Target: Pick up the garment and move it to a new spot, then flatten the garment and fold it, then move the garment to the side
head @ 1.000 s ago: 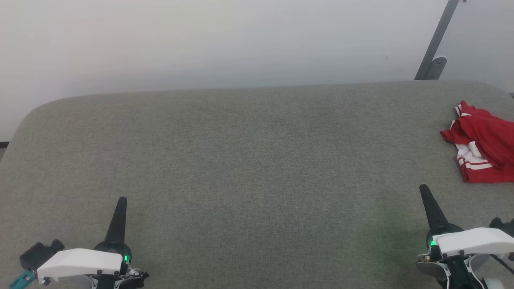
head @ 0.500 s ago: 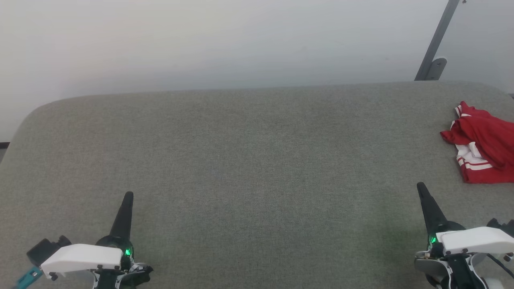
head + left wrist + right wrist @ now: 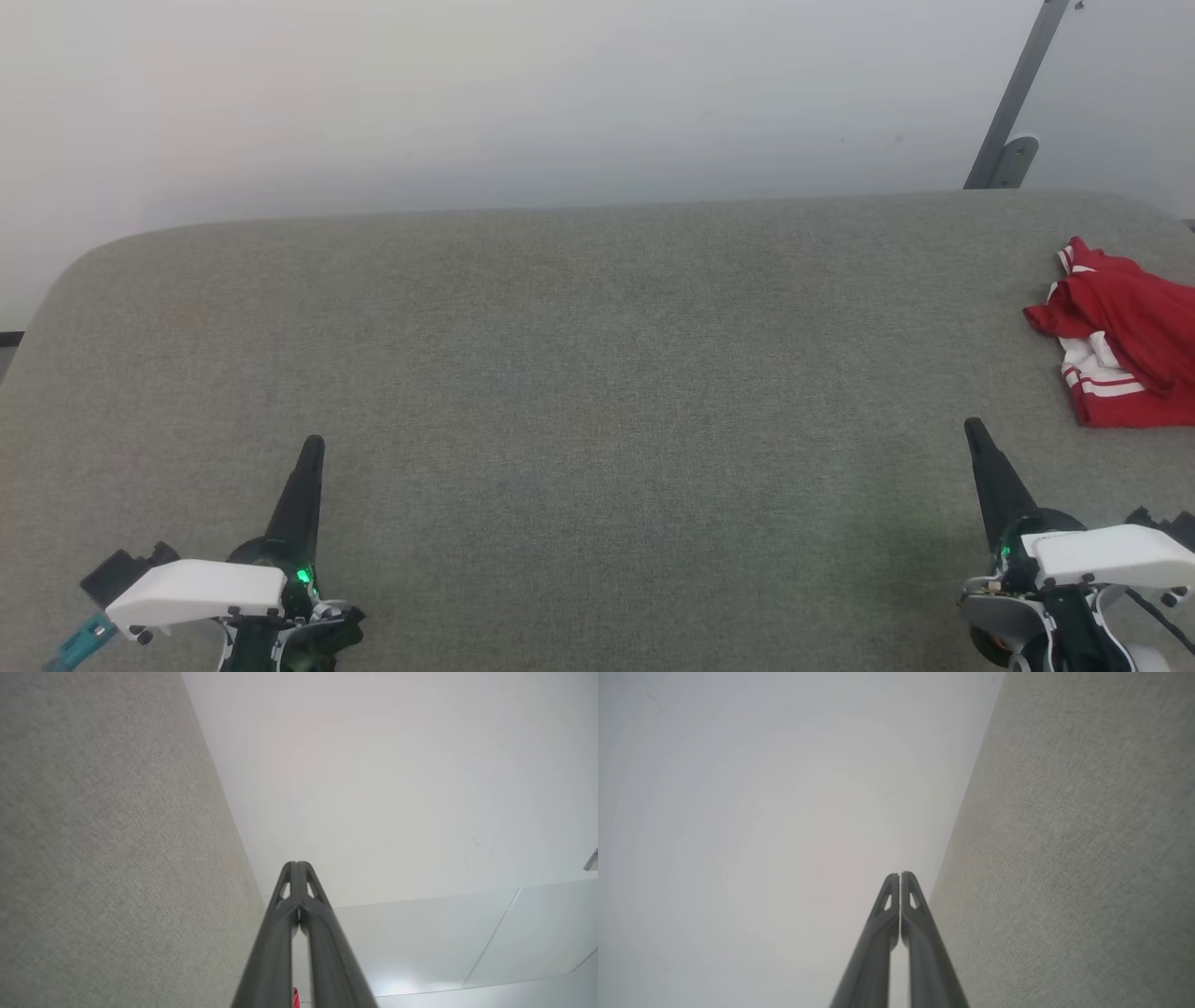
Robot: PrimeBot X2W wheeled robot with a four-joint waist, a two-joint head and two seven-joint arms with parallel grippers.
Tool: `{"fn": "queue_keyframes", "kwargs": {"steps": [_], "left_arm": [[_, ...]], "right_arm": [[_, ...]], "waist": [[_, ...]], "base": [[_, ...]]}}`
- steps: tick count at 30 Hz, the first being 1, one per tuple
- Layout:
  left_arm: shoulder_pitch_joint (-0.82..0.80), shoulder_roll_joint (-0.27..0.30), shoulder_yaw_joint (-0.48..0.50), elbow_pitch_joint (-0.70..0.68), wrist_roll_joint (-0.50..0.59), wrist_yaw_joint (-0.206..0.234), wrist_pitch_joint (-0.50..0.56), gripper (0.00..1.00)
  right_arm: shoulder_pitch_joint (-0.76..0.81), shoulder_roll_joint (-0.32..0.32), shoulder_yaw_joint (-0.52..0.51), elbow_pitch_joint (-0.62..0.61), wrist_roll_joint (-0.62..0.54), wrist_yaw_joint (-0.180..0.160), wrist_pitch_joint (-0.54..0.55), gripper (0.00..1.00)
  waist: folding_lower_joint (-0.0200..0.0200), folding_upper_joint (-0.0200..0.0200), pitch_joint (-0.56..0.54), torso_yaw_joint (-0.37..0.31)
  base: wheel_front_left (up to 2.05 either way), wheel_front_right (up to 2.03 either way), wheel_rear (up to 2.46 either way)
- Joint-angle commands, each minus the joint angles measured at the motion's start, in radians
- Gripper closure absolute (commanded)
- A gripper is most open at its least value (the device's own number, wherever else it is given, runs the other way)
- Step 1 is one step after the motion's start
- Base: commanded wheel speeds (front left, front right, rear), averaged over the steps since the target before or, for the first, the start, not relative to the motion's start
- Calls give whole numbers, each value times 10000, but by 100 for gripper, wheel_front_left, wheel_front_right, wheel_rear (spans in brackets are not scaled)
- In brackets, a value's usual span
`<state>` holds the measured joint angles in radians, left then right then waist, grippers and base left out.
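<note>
The garment point(image 3: 1125, 341), red with white striped trim, lies crumpled at the far right edge of the grey fabric surface point(image 3: 597, 355), partly cut off by the frame. My right gripper point(image 3: 973, 431) hovers at the lower right, shut and empty, its tip a short way in front and left of the garment. At the lower left my left gripper point(image 3: 315, 444) is also shut and holds nothing. In the left wrist view the left gripper point(image 3: 296, 864) has its fingers pressed together; a red sliver shows between them at the bottom. The right gripper point(image 3: 900, 875) looks the same in the right wrist view.
A pale wall point(image 3: 523, 93) rises behind the surface. A grey metal bracket point(image 3: 1013, 103) leans on the wall at the back right. The surface's rounded far-left corner point(image 3: 84, 257) is in view.
My left gripper has moved forward and a little to the right. My right gripper has edged slightly forward. The garment has not moved.
</note>
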<state>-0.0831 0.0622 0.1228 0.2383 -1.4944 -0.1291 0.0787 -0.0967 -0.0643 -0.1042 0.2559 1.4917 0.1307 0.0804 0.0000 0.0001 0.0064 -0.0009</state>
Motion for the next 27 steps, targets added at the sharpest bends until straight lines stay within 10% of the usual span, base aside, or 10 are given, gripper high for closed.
{"fn": "queue_keyframes", "kwargs": {"steps": [1,27], "left_arm": [[-175,7,-19,-3,-199,-24,104,100],[-316,-143,-93,74,-1197,-28,380,100]], "right_arm": [[-134,28,-42,-101,201,1,77,100],[-142,169,-113,-132,1229,0,371,100]], "waist": [[0,-1,-2,1],[0,-1,-33,9]], "base": [[0,0,0],[0,0,0]]}}
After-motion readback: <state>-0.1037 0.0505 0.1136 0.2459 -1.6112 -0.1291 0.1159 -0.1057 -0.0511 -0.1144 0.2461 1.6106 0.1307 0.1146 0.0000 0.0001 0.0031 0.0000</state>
